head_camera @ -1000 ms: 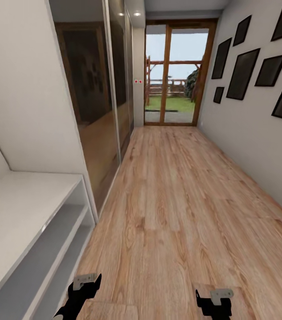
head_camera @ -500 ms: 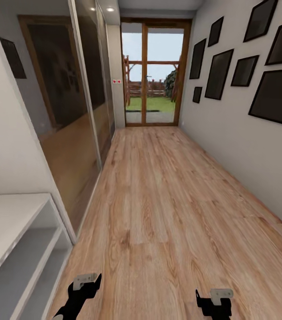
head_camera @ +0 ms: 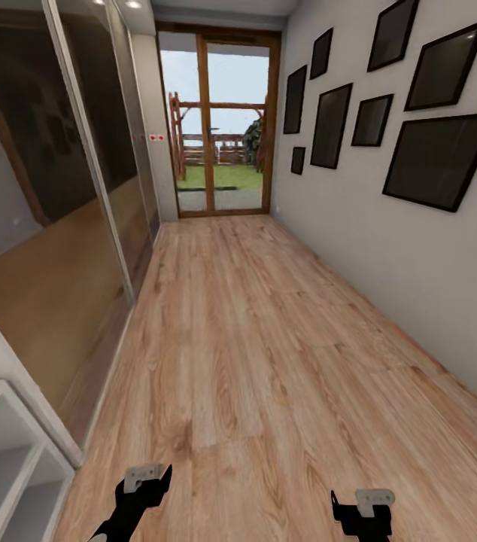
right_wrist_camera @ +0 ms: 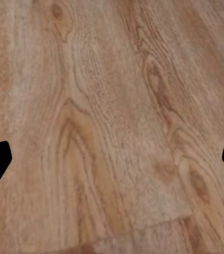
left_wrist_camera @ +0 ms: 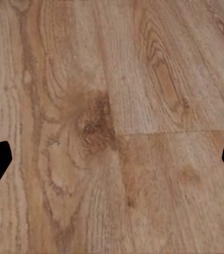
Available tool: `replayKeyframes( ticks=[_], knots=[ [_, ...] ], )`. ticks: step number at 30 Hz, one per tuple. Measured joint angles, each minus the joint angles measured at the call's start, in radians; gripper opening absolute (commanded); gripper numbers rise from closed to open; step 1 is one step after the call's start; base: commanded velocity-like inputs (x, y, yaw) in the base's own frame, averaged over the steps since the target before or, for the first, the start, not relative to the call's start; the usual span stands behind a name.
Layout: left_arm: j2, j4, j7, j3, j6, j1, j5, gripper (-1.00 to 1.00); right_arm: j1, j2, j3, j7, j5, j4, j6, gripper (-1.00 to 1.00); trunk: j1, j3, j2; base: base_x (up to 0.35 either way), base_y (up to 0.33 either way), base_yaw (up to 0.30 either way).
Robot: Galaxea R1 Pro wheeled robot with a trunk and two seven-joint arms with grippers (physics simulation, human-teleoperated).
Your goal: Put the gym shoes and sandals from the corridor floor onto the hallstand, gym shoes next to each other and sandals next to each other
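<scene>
The corridor floor (head_camera: 268, 361) of light wood-grain planks runs ahead to a glazed door. The gym shoes and the sandals are out of view. A white low unit with two open tiers (head_camera: 5, 444) shows at the lower left corner; I cannot tell whether it is the hallstand. My left gripper (head_camera: 147, 483) and right gripper (head_camera: 360, 506) hang low over bare floor. In the wrist views the left gripper (left_wrist_camera: 112, 164) and right gripper (right_wrist_camera: 112, 164) stand open, fingertips far apart, with only planks between them.
Mirrored sliding doors (head_camera: 65, 226) line the left wall. Black picture frames (head_camera: 438, 162) hang on the grey right wall. A wood-framed glass door (head_camera: 220, 128) closes the far end, with a garden beyond.
The whole head view has swung to the right: the white shelf unit has slid toward the left edge and more of the right wall shows. Both grippers keep their place and opening.
</scene>
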Motion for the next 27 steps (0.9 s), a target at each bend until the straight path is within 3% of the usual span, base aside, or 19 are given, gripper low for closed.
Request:
replayKeyframes(
  ticks=[24,27],
  knots=[
    [0.004,0.006,0.0,-0.004,-0.003,0.004,-0.004,1.0,0.0,0.0,-0.001,0.0,0.0,0.0,0.0,1.0,0.0,0.0,0.0,0.34,0.054,-0.264],
    [0.008,0.002,0.0,-0.001,-0.008,0.043,0.0,1.0,0.0,0.0,-0.001,0.0,0.0,0.0,0.0,1.0,0.0,0.0,0.0,0.324,0.007,-0.265]
  ],
)
